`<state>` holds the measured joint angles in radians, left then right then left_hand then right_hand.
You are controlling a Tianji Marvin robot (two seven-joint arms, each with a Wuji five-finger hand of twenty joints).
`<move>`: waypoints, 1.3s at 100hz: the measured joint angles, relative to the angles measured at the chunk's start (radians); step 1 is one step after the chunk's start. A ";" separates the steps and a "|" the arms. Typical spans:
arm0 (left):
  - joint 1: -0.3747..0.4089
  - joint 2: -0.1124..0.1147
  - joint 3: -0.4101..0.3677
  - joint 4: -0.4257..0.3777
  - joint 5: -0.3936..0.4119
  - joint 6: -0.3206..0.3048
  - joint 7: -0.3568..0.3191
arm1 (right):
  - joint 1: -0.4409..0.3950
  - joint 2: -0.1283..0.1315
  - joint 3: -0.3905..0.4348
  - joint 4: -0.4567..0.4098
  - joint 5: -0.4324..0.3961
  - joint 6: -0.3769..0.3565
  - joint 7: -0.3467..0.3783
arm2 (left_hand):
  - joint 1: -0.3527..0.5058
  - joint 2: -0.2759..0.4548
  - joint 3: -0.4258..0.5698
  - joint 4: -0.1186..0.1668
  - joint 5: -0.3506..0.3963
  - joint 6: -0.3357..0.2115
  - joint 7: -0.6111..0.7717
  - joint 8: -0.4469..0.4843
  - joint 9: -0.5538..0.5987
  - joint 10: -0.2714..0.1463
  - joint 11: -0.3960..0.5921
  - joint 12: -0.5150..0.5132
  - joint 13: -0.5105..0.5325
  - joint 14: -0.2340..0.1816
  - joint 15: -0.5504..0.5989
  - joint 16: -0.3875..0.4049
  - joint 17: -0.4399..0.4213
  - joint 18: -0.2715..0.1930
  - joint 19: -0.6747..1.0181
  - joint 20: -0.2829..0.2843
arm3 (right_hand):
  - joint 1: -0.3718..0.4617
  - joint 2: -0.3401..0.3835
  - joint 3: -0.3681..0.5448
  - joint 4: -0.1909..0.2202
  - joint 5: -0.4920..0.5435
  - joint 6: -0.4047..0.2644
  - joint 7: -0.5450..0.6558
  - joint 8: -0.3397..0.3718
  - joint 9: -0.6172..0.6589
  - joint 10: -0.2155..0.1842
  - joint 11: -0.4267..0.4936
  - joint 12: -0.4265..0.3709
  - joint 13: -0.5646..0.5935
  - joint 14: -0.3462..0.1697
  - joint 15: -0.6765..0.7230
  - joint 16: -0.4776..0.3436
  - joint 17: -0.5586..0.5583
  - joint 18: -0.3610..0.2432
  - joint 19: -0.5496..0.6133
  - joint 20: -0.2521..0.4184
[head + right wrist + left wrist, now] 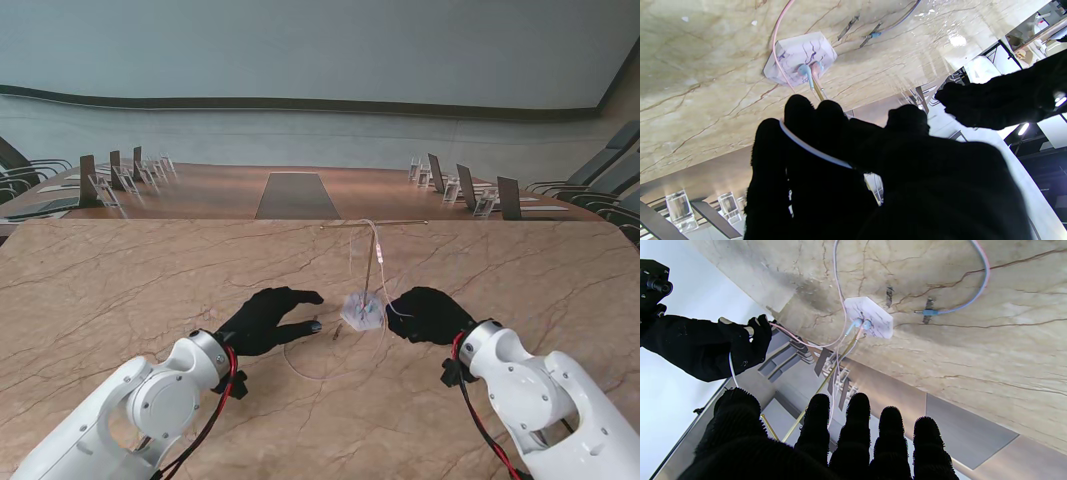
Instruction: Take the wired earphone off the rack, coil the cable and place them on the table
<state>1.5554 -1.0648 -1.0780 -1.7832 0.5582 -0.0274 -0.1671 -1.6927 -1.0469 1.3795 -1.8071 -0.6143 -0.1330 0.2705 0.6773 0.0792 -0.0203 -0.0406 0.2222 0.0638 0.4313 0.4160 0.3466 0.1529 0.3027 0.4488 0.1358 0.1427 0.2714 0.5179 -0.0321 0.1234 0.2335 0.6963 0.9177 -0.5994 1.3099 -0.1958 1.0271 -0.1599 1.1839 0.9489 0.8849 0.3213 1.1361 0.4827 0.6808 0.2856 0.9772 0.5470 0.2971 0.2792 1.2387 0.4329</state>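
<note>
The rack has a small marble base (362, 312) (873, 311) (796, 50) and a thin gold pole (371, 265) with a cross bar on top. The earphone's blue and pink buds (860, 323) (808, 70) lie on the base at the pole's foot. Its thin cable (383, 262) hangs from the bar and runs into my right hand (430, 315) (706, 343), which is shut on it just right of the base; the white cable (813, 150) crosses my curled fingers. The plug (927, 311) (873, 34) lies on the table. My left hand (270, 318) (1000, 100) is open, left of the base.
A loop of the cable (983, 280) lies on the marble table (120, 290) between my hands, nearer to me than the base. Beyond the table's far edge stands a long conference table (295, 195) with chairs and name stands.
</note>
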 measured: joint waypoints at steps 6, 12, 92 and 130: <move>-0.019 -0.001 0.019 0.008 -0.012 0.004 -0.001 | -0.002 0.001 -0.003 -0.002 0.001 0.001 0.005 | 0.002 0.000 0.000 0.000 0.000 0.001 0.007 0.012 0.000 0.000 0.029 0.046 0.000 0.010 0.048 0.050 0.006 0.000 0.030 0.038 | 0.000 0.000 0.000 0.000 0.000 0.000 0.000 -0.003 0.000 0.000 0.000 0.000 0.001 0.000 0.001 0.000 0.000 0.000 0.000 0.001; -0.041 -0.002 0.040 0.019 -0.026 0.009 0.000 | -0.003 0.001 -0.006 -0.004 0.002 0.002 0.009 | 0.022 0.008 0.000 0.000 0.000 0.001 0.012 0.024 0.001 0.000 0.064 0.109 0.000 0.012 0.102 0.104 0.006 0.001 0.068 0.062 | 0.000 -0.007 0.000 0.000 0.000 0.000 0.000 -0.003 0.002 0.000 0.002 0.000 0.007 0.001 0.004 0.000 0.000 0.002 0.008 0.002; -0.267 -0.043 0.220 0.163 -0.156 0.088 0.007 | -0.041 0.012 -0.018 -0.040 0.011 0.017 0.068 | 0.040 0.008 0.000 0.000 0.015 0.052 0.063 0.073 0.024 0.033 0.330 0.465 0.063 0.082 0.638 0.584 0.001 -0.012 0.996 0.287 | 0.000 -0.007 0.006 0.000 -0.001 -0.001 0.001 -0.006 0.002 0.003 0.004 0.001 0.007 0.006 0.021 0.000 0.000 0.011 0.018 0.014; -0.310 -0.060 0.254 0.188 -0.205 0.073 0.027 | -0.043 0.015 -0.054 -0.041 0.018 0.052 0.076 | 0.039 0.008 -0.001 0.000 0.015 0.060 0.063 0.069 0.024 0.033 0.281 0.416 0.063 0.083 0.590 0.542 0.018 -0.022 1.028 0.338 | 0.000 -0.007 0.006 0.000 -0.012 -0.001 0.002 -0.014 0.002 0.003 0.005 0.001 0.007 0.006 0.022 0.000 0.000 0.011 0.018 0.015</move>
<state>1.2453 -1.1244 -0.8244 -1.5948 0.3536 0.0459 -0.1402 -1.7359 -1.0319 1.3256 -1.8485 -0.5960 -0.0813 0.3469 0.7160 0.0870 -0.0209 -0.0406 0.2368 0.1233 0.4942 0.4852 0.3708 0.1862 0.5839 0.8649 0.1988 0.2253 0.8611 1.0603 -0.0137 0.1012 1.2614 1.0346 0.9177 -0.6067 1.3158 -0.1958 1.0150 -0.1606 1.1862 0.9346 0.8866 0.3248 1.1408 0.4832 0.6882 0.2917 0.9989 0.5470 0.2972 0.2906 1.2566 0.4474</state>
